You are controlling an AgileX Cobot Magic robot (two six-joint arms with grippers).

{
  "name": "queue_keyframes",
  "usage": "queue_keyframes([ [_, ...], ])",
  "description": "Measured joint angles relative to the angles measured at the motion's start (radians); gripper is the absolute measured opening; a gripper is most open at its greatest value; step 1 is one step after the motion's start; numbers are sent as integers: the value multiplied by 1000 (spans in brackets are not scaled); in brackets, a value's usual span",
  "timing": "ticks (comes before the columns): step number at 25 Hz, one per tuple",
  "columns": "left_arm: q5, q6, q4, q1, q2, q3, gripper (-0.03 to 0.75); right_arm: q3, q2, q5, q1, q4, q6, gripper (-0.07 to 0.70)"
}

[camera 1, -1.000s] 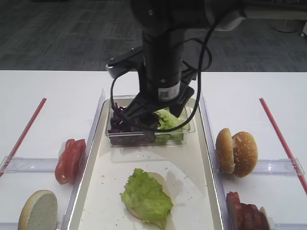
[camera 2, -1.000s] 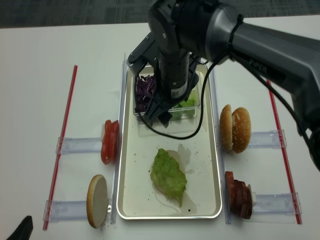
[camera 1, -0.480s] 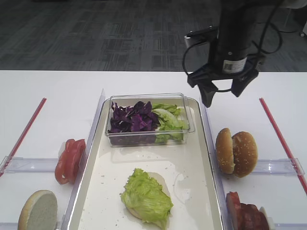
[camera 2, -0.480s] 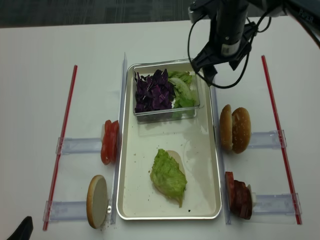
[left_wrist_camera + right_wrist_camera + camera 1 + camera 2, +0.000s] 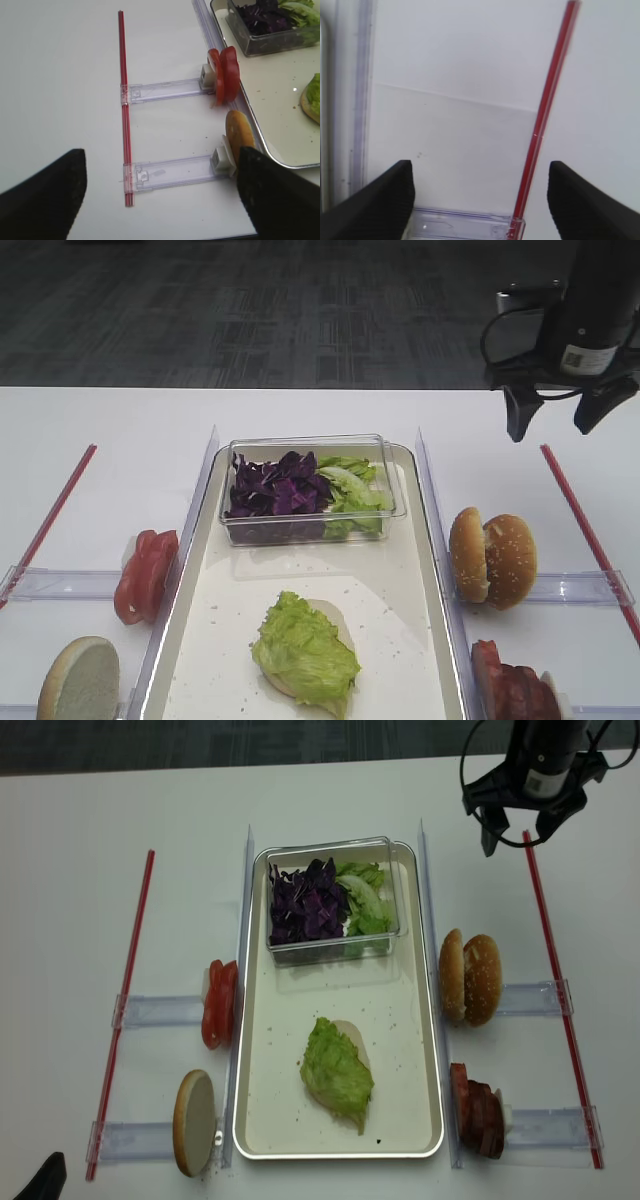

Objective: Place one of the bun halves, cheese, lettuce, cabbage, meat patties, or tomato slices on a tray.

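The lettuce (image 5: pixel 337 1071) is a bright light-green frilly leaf lying near the front of the tray (image 5: pixel 405 1050), draped over a flat pale bun half whose edge peeks out at its far side. The tray is cream-white with a thin silvery rim and scattered crumbs, and it sits in the middle of the white worktop (image 5: pixel 80 840).

Left of the tray, the tomato slices (image 5: pixel 218 1004) stand on edge in a clear holder, and nearer the front another of the bun halves (image 5: pixel 195 1122) stands upright in a second holder. A red strip (image 5: pixel 120 1020) lies further left.

At the far end of the tray a clear tub (image 5: pixel 333 901) holds dark purple cabbage (image 5: pixel 305 902) in its left part and more green leaves (image 5: pixel 368 898) in its right part.

Right of the tray, two seeded bun halves (image 5: pixel 471 979) stand together, and the dark meat patties (image 5: pixel 481 1124) stand nearer the front.

The right gripper (image 5: pixel 521 830) hangs above the worktop beyond the tray's far right corner, its jaws apart and holding nothing. The left gripper (image 5: pixel 160 195) shows only as two dark blurred tips wide apart, with nothing between them.
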Motion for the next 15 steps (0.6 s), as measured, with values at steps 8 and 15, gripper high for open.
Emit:
queue_keyframes([
  [8,0,0,0,0,0,0,564,0,0,0,-113,3,2,575],
  [15,0,0,0,0,0,0,564,0,0,0,-135,16,2,638],
])
